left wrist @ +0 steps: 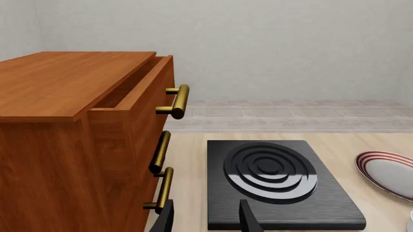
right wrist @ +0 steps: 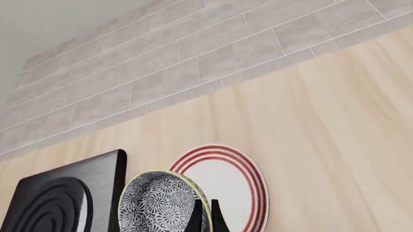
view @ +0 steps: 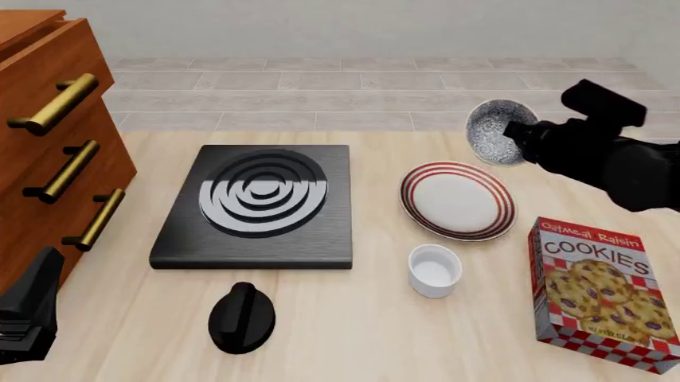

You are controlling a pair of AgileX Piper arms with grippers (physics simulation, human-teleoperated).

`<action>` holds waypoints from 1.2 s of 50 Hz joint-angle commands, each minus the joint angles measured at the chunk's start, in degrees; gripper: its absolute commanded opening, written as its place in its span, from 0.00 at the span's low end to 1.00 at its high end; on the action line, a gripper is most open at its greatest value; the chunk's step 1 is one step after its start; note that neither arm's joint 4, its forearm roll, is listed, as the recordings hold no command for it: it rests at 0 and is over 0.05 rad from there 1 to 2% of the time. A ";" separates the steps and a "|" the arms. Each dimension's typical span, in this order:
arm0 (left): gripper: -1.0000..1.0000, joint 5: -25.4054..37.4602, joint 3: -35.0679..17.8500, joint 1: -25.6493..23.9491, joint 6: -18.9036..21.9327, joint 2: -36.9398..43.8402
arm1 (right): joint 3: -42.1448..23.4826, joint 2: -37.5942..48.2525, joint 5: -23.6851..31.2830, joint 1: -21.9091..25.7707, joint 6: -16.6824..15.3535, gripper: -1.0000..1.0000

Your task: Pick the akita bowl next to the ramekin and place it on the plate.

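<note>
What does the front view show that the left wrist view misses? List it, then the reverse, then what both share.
Front view only: the akita bowl held in the right gripper above the table, the ramekin, the cookie box and a black knob. Left wrist view only: the side panel of the cabinet. Both: the open top drawer of the cabinet, the stove burner, the plate, the brass handles.

left arm: low, jaws apart | right arm: raised, tilted, jaws pinched together
</note>
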 commanded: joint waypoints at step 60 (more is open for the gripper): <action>1.00 0.00 0.00 0.00 0.00 0.00 | -8.92 16.68 -2.80 0.07 0.75 0.00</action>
